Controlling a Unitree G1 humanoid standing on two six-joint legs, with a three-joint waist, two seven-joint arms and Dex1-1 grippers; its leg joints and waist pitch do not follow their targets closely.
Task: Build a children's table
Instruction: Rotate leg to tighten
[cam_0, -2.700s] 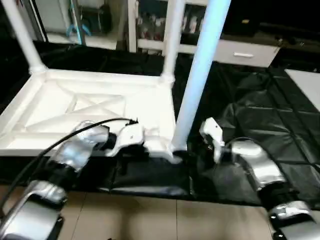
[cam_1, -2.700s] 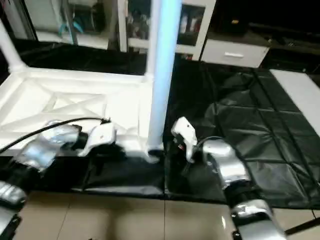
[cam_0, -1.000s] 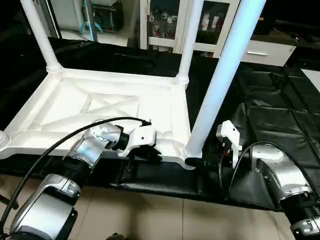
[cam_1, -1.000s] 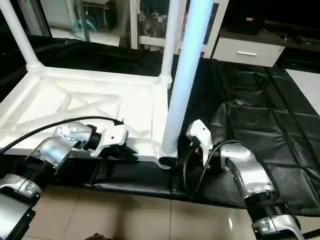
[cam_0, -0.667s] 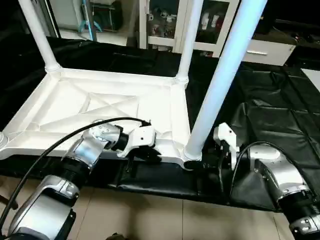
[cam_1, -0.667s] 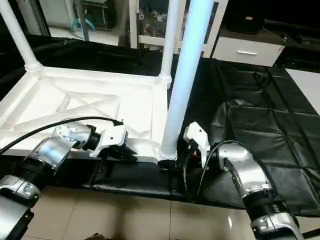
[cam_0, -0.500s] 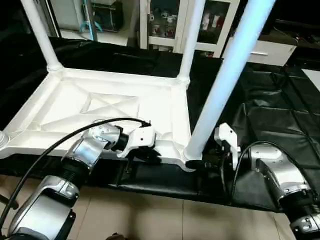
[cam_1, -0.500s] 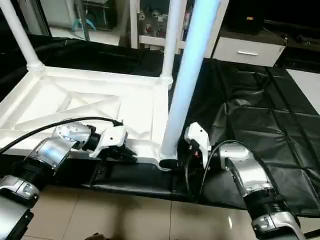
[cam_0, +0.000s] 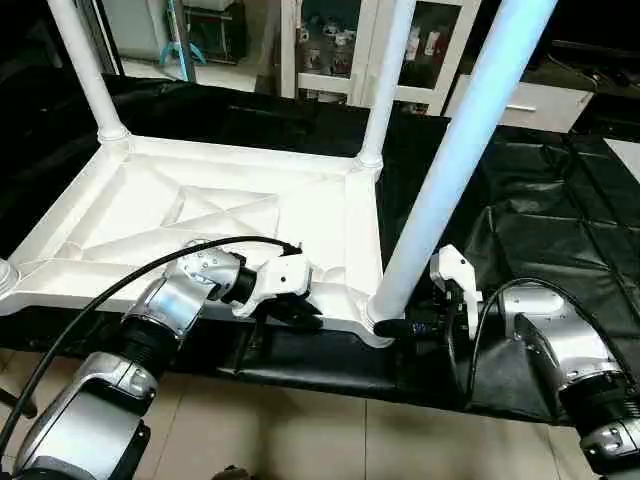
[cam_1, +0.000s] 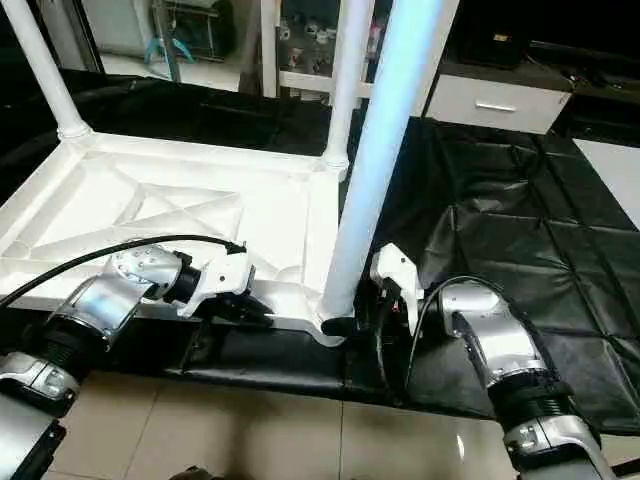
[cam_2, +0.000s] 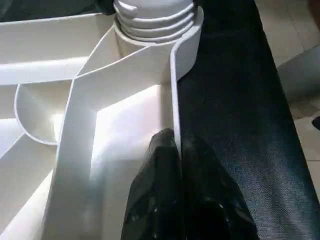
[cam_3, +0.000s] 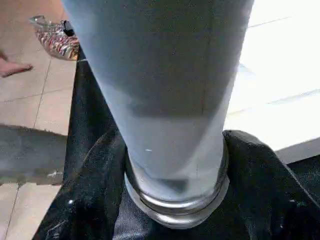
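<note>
My left jaws (cam_0: 300, 312) pinch the rim of the upturned tabletop (cam_0: 200, 215) at lower centre, steadying it. My right jaws (cam_1: 352, 322) clasp the base of the near leg (cam_0: 450, 165), apparently to screw it into the corner socket (cam_2: 157, 22), where threads show.

1. Tabletop (cam_0: 230, 215): white, X-ribbed underside.
2. 3 legs, e.g. near leg (cam_0: 455, 160): white, bluish cast.
3. Mat (cam_0: 560, 220): black, quilted.
4. Forearms (cam_0: 180, 300): silver.
5. Floor (cam_1: 250, 430): beige tile.
</note>
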